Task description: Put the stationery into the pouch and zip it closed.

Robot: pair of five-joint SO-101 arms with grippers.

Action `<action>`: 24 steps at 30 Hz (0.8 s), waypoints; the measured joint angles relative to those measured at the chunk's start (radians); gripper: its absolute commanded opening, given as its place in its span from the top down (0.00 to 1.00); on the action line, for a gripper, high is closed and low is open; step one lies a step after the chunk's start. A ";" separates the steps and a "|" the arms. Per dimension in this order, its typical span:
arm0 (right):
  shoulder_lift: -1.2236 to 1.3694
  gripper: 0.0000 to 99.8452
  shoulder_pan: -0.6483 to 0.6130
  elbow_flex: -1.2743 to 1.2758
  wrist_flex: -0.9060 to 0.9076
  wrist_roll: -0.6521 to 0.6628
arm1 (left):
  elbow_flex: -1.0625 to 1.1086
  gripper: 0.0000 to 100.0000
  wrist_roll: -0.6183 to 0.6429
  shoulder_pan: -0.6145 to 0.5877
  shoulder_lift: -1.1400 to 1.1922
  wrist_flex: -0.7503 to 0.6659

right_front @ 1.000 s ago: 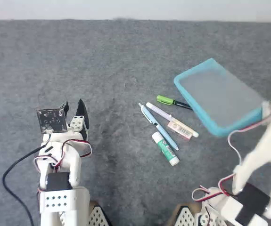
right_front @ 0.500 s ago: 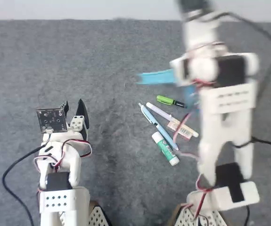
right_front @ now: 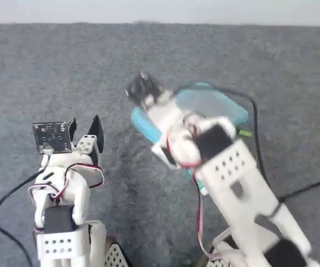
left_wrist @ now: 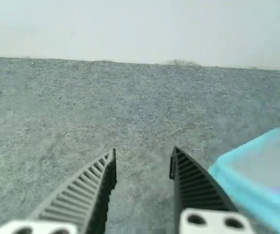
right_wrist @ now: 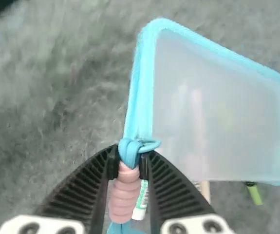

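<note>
Your right fingers [right_wrist: 171, 190] are clamped shut on the teal knot [right_wrist: 130, 146] at the corner of the pouch [right_wrist: 213, 107]. What looks like a pink ribbed pull [right_wrist: 121, 192] sits between them, though it's a bit smeared, so don't quote me. The pouch is teal-edged with a see-through side, and faint pen shapes show through it. Right by the fingers there's a white tube [right_wrist: 139, 208] with green print, too blurry to read, and a green pen tip [right_wrist: 254, 192] pokes out past the pouch's edge. Your left fingers [left_wrist: 93, 190] are spread open with nothing between them, well above the grey counter [left_wrist: 57, 107], with the pouch near them but not touching. From up high, your right arm [right_front: 232, 178] stretches across the middle of the counter.
</note>
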 measured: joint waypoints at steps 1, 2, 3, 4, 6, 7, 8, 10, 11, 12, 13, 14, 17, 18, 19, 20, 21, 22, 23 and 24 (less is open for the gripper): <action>-0.051 0.99 -0.006 0.083 -0.025 0.003 | -0.003 0.82 0.000 0.015 0.000 0.000; -0.095 0.99 -0.017 0.157 -0.041 0.003 | -0.006 0.82 0.000 0.040 0.000 0.000; -0.140 0.99 -0.029 0.221 -0.052 0.003 | -0.008 0.82 0.000 0.064 0.000 0.000; -0.175 0.99 -0.044 0.272 -0.054 0.003 | -0.008 0.82 0.000 0.098 0.000 0.000; -0.233 0.99 -0.072 0.325 -0.052 0.003 | -0.008 0.82 -0.011 0.178 0.000 0.000; -0.255 0.99 -0.083 0.331 -0.051 0.003 | -0.008 0.82 -0.028 0.222 0.000 0.000; -0.279 0.99 -0.091 0.334 -0.051 0.003 | -0.005 0.82 -0.044 0.270 0.000 0.000; -0.321 0.99 -0.092 0.334 -0.043 0.003 | 0.032 0.82 -0.081 0.353 -0.005 -0.012; -0.336 0.99 -0.094 0.334 -0.034 0.003 | 0.063 0.82 -0.100 0.388 0.000 -0.032; -0.342 0.99 -0.091 0.328 -0.020 0.003 | 0.094 0.82 -0.118 0.405 0.000 -0.058; -0.347 0.99 -0.091 0.313 -0.002 0.003 | 0.121 0.82 -0.133 0.410 0.002 -0.084; -0.348 0.99 -0.091 0.292 0.021 0.003 | 0.141 0.82 -0.143 0.413 0.005 -0.109; -0.348 0.99 -0.091 0.196 0.086 0.003 | 0.155 0.82 -0.155 0.420 0.005 -0.137; -0.348 0.99 -0.091 0.157 0.104 0.003 | 0.155 0.82 -0.155 0.423 0.005 -0.138; -0.345 0.99 -0.092 0.118 0.123 0.003 | 0.157 0.82 -0.155 0.423 0.005 -0.138; -0.334 0.99 -0.091 0.074 0.141 0.003 | 0.160 0.82 -0.155 0.423 0.005 -0.138; -0.313 0.99 -0.091 0.026 0.161 0.003 | 0.163 0.82 -0.152 0.423 0.005 -0.138; -0.290 0.99 -0.091 -0.021 0.183 0.006 | 0.169 0.82 -0.155 0.425 0.005 -0.138; -0.261 0.99 -0.091 -0.074 0.206 0.012 | 0.175 0.82 -0.157 0.425 0.005 -0.138; -0.230 0.99 -0.091 -0.130 0.227 0.015 | 0.176 0.82 -0.161 0.425 0.008 -0.138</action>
